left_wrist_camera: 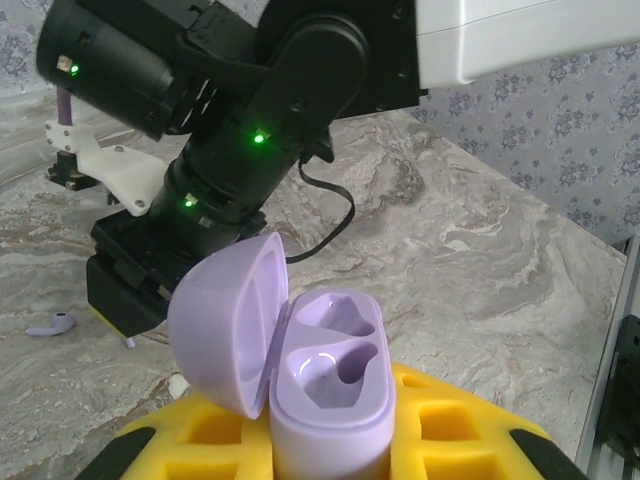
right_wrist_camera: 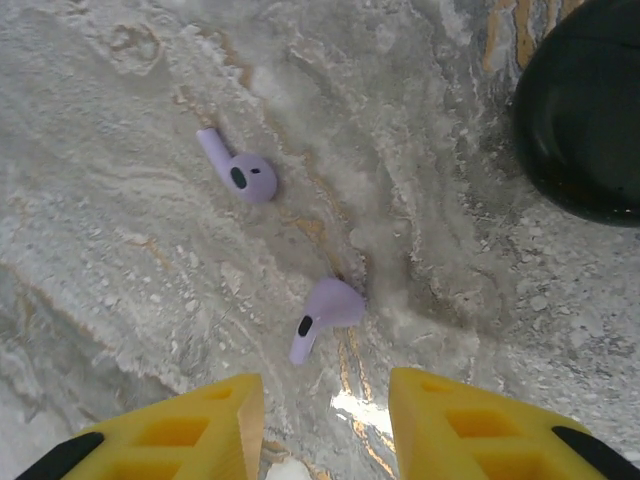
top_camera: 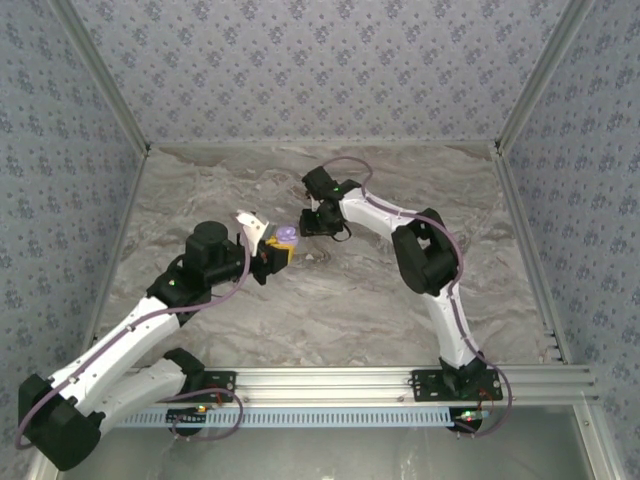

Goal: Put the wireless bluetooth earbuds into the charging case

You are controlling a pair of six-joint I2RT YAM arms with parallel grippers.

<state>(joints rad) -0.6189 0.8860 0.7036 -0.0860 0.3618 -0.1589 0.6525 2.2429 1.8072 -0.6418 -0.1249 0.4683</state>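
I've got the charging case gripped upright in the left gripper: lavender, lid flipped open sideways, both wells empty. One earbud and the second earbud, lavender too, lie loose on the tabletop, near each other, not touching.

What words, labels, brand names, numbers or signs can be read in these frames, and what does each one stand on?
No text can be read in any view.
charging case: plain lavender, lid open, no print visible.
upper earbud and lower earbud: plain lavender, no marking.
right arm: green lights, no lettering.
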